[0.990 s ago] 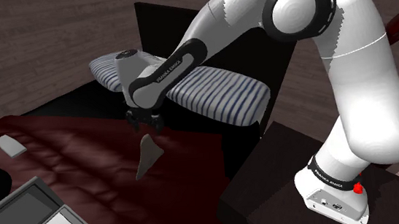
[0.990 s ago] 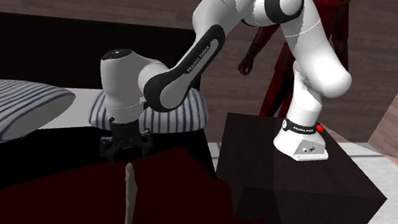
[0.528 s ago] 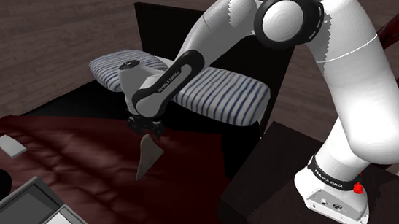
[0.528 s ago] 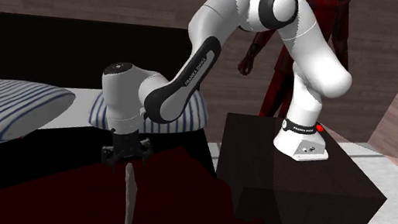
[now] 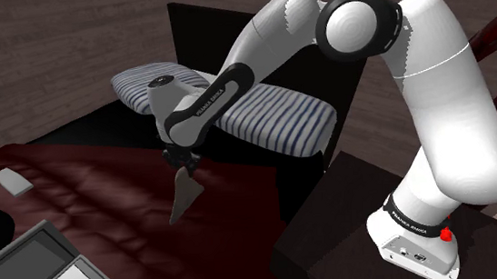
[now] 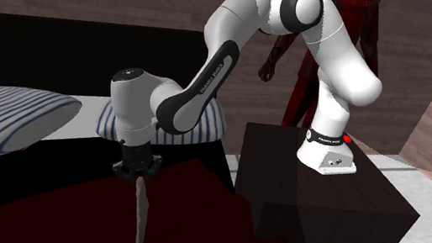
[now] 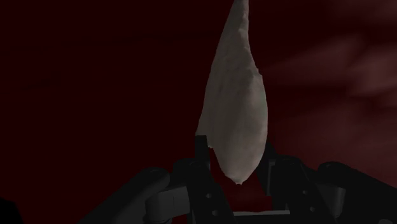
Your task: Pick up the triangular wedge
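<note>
The triangular wedge (image 5: 184, 194) is a pale grey, flat, pointed piece standing on edge on the dark red bed cover (image 5: 77, 188). In the second exterior view the wedge (image 6: 141, 217) looks like a thin upright sliver. My black gripper (image 5: 185, 164) points straight down over it, and its fingers are shut on the wedge's upper end. From the second exterior view the gripper (image 6: 140, 175) meets the wedge's top. In the wrist view the wedge (image 7: 235, 108) runs away from the gripper (image 7: 235, 164), clasped by a finger on each side.
Two blue-striped pillows (image 5: 272, 114) (image 6: 3, 120) lie behind the gripper against a black headboard. A small white pad (image 5: 13, 182) and a grey box (image 5: 39, 278) are at the shoulder view's left. The dark stand (image 6: 315, 196) carries the arm's base.
The hand came down onto the wedge's top, then the fingers, open half a second ago, closed on it. The wedge itself has not moved.
</note>
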Robot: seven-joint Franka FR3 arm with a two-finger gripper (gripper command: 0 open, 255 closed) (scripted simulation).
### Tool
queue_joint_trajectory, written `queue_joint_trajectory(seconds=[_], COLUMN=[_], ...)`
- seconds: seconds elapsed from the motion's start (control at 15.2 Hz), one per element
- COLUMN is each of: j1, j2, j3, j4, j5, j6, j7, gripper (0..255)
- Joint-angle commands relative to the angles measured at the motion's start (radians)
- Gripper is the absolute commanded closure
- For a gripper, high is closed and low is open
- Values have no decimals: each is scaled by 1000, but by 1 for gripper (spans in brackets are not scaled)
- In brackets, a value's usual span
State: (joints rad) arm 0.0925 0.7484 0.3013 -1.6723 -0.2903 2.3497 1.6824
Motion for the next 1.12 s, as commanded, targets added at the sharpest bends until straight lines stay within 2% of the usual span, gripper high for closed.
queue_joint_trajectory(seconds=[0.0,1.06], j1=[1,-25], j2=[1,-135], j3=[1,39], j4=[0,-5], j5=[0,46], j6=[0,-129], j7=[0,-26], gripper=[255,255])
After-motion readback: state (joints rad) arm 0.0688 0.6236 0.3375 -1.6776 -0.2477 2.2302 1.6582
